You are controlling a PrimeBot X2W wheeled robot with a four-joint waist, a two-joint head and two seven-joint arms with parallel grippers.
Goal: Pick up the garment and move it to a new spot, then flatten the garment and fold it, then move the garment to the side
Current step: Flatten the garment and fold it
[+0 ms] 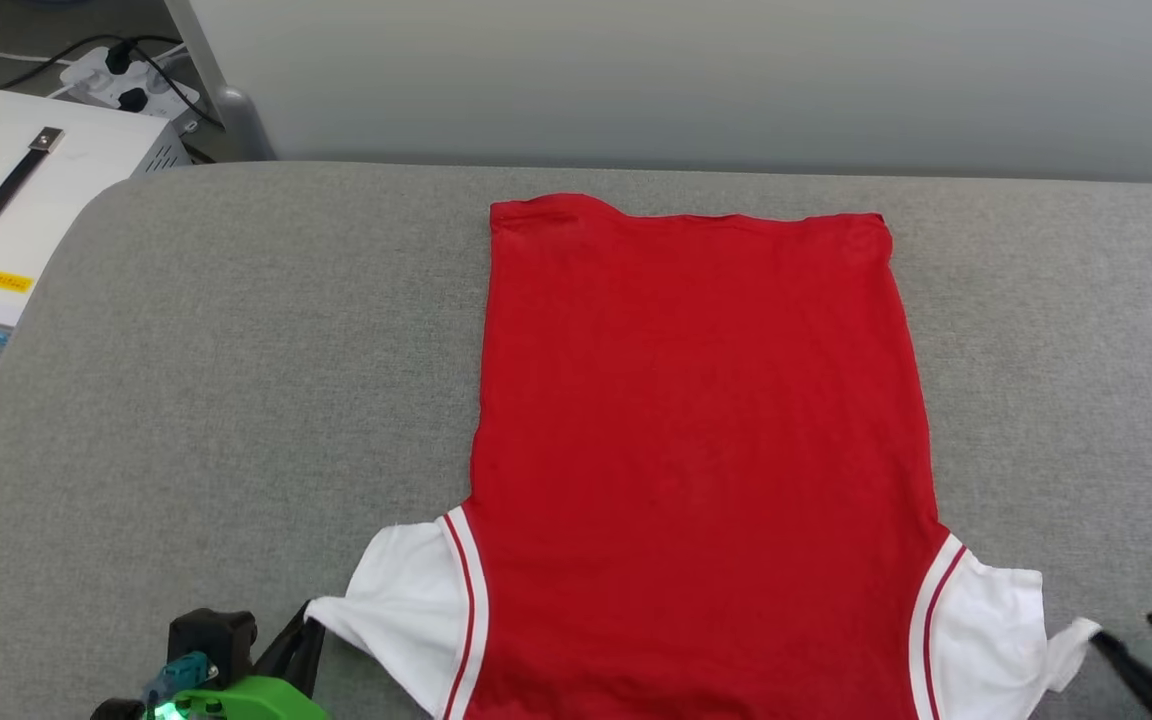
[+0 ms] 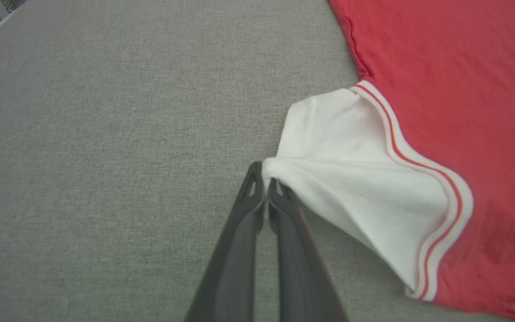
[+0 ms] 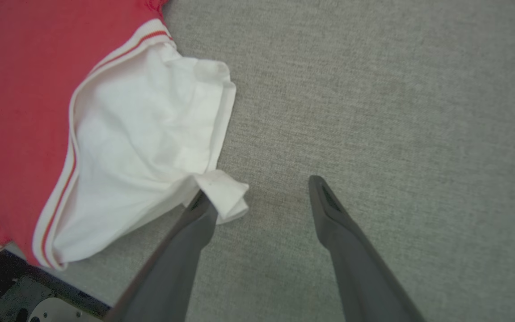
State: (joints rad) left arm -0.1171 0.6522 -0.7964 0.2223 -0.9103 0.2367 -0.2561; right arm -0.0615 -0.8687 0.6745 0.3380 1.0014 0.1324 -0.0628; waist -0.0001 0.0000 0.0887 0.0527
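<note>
The garment (image 1: 701, 430), a red T-shirt with white short sleeves and red-white striped trim, lies spread flat on the grey table (image 1: 236, 380), its plain red side up and its hem toward the far edge. At the lower left my left gripper (image 1: 308, 630) is shut on the tip of the left white sleeve (image 2: 351, 179), and its fingers (image 2: 262, 197) pinch the cloth. At the lower right my right gripper (image 1: 1131, 640) stands open. The crumpled corner of the right sleeve (image 3: 150, 134) rests against its left finger (image 3: 199, 214), and sticks into the gap between its jaws.
A white box with a black handle (image 1: 26, 190) and a power strip with cables (image 1: 131, 80) sit on the floor beyond the table's left end. A pale wall (image 1: 696, 80) runs behind the table. Bare grey cloth lies on both sides of the garment.
</note>
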